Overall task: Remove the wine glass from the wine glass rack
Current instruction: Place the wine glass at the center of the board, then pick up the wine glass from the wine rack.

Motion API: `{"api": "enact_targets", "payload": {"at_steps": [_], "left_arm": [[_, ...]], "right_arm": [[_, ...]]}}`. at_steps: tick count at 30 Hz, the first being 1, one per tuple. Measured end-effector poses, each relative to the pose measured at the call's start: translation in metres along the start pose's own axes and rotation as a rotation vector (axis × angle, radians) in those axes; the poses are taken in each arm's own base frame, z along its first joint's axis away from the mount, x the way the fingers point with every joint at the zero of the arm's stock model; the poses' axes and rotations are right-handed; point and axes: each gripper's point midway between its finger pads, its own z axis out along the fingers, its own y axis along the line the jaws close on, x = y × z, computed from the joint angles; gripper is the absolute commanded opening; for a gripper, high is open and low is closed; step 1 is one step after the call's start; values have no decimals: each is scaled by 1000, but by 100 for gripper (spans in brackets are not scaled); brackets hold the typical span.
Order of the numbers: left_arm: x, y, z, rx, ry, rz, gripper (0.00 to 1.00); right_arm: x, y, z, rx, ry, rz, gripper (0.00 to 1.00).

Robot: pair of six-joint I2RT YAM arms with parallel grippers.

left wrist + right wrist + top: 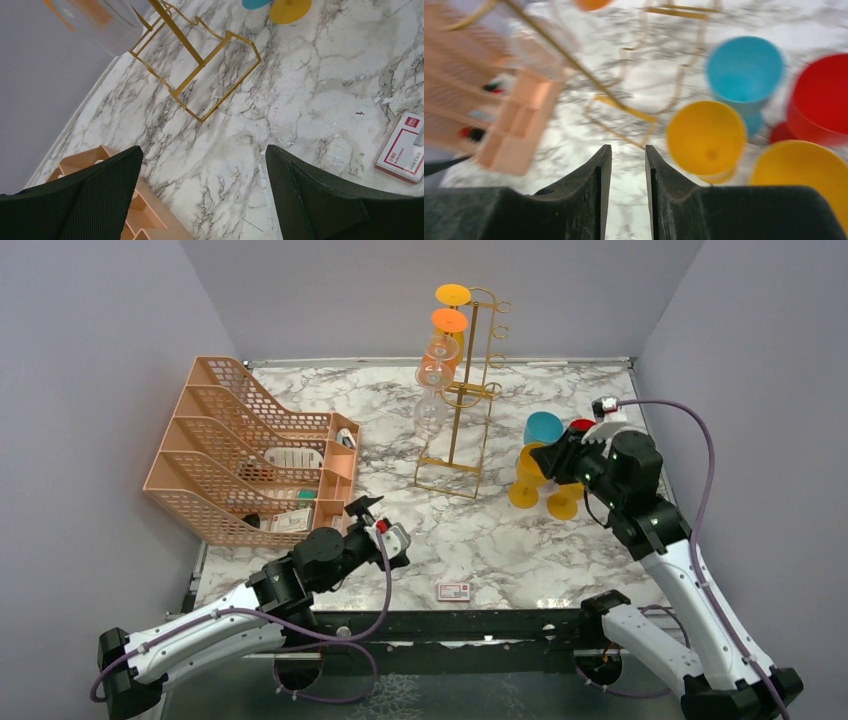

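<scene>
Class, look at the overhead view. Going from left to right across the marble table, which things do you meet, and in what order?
Peach plastic mesh tray organiser → tall gold wire wine glass rack → cluster of yellow, blue and red plastic goblets.

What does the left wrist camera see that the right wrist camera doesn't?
Only the left wrist view shows the small red-and-white box lying on the table, and the left gripper, wide open. Only the right wrist view shows the red cup and the right gripper, its fingers a little apart with nothing between them. Both show the base of the gold wine glass rack, the peach organiser and the marble table.
</scene>
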Motion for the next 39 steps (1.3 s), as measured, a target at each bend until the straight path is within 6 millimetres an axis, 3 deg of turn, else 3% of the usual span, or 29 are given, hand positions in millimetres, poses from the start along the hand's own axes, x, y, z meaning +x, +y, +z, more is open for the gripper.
{"api": "enact_targets", "payload": {"at_steps": [2, 5, 10, 13, 20, 27, 32, 36, 39], "left_arm": [[-1, 5, -1, -29, -8, -24, 99], [-1, 12, -2, -76, -18, -75, 99], [4, 36, -5, -226, -6, -227, 99], [11, 49, -4, -301, 11, -306, 99], [39, 90, 0, -469, 133, -512, 99], [38, 134, 6, -516, 161, -714, 99], [45, 151, 10, -490, 163, -867, 99], [27, 148, 23, -397, 139, -971, 98], [1, 159, 34, -350, 112, -1029, 95]], "right_arm": [[-4, 33, -12, -191, -36, 14, 37], [6, 66, -25, -410, -41, 31, 40], [45, 91, -31, -620, 69, 73, 46], [64, 98, -36, -696, 144, 91, 50], [71, 106, -46, -774, 185, 87, 64], [73, 109, -50, -800, 196, 81, 65], [74, 110, -51, -800, 215, 105, 65], [77, 110, -54, -798, 244, 136, 66], [79, 109, -57, -791, 261, 144, 66]]}}
